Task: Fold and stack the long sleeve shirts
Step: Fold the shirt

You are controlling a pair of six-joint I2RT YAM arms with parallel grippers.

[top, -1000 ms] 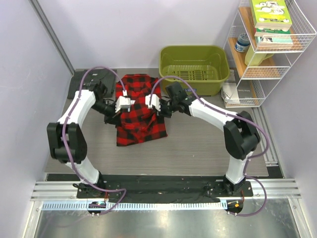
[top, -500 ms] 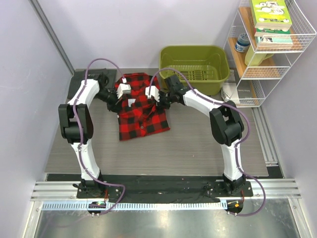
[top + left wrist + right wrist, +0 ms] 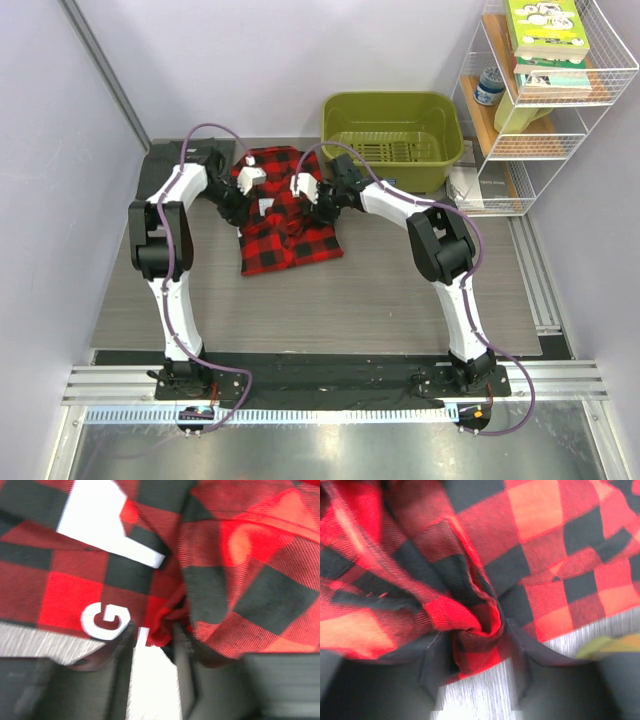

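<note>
Only legible txt: a white "G" [image 3: 104, 622] on the plaid shirt [image 3: 260, 580], left wrist view; rest unreadable.

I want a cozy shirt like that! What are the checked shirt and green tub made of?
The checked shirt looks like soft woven cloth, maybe flannel: close up, fine diagonal threads show, matte. The green tub looks like moulded plastic: smooth, one colour, slotted floor.

The shirt [image 3: 290, 235] lies on the table [image 3: 400, 290], left of the tub [image 3: 420, 176].
</note>
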